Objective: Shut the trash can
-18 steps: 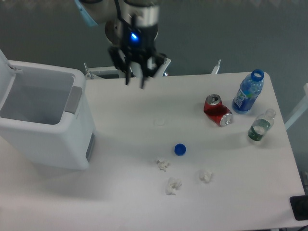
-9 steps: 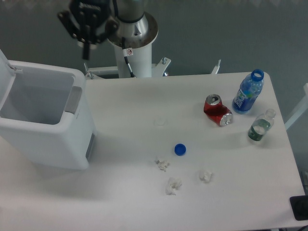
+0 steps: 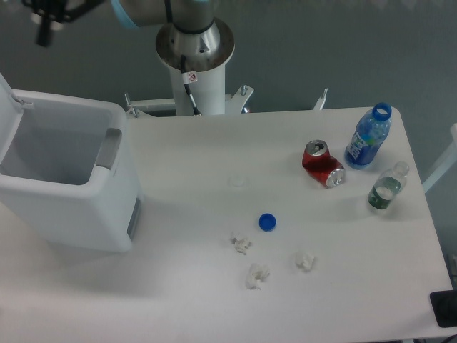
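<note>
White rectangular tabletop (image 3: 214, 300) with rounded corners fills most of the view, evenly lit, soft shadows only. Behind and around it, dull grey-blue floor (image 3: 321, 50). A pale strip (image 3: 400, 3) runs along the top edge; a dark object (image 3: 444, 309) shows at the lower right corner

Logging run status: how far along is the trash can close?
Done: nothing visible; the trash can is open, its lid standing up at the left edge. In hand: the gripper is at the top edge, above and behind the bin, touching nothing. Left: reach the lid and push it down shut.
</note>
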You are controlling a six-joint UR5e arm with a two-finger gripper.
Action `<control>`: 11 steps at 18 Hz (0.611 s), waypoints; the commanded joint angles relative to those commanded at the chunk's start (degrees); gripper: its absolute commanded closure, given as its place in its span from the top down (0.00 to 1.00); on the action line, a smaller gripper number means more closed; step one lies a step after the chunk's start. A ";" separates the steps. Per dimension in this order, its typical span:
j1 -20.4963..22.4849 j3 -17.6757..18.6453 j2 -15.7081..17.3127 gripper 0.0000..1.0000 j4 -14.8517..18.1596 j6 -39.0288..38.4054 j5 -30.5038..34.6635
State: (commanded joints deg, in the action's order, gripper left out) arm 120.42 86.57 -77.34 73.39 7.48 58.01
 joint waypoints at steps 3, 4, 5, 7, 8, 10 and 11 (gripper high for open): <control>-3.69 -1.23 -2.02 0.06 -0.52 -1.23 -0.09; -4.83 -1.58 -2.98 0.06 -1.14 -1.41 0.00; -5.72 -2.11 -3.86 0.06 -1.66 -1.41 0.00; -7.30 -3.34 -5.45 0.06 -2.02 -1.41 -0.09; -8.09 -4.13 -6.15 0.06 -2.02 -1.50 0.00; -9.24 -5.71 -7.29 0.06 -2.20 -1.76 0.00; -9.85 -6.41 -7.82 0.06 -2.46 -1.76 0.00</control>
State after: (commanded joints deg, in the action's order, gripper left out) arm 110.57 80.16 -85.16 70.93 5.71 58.01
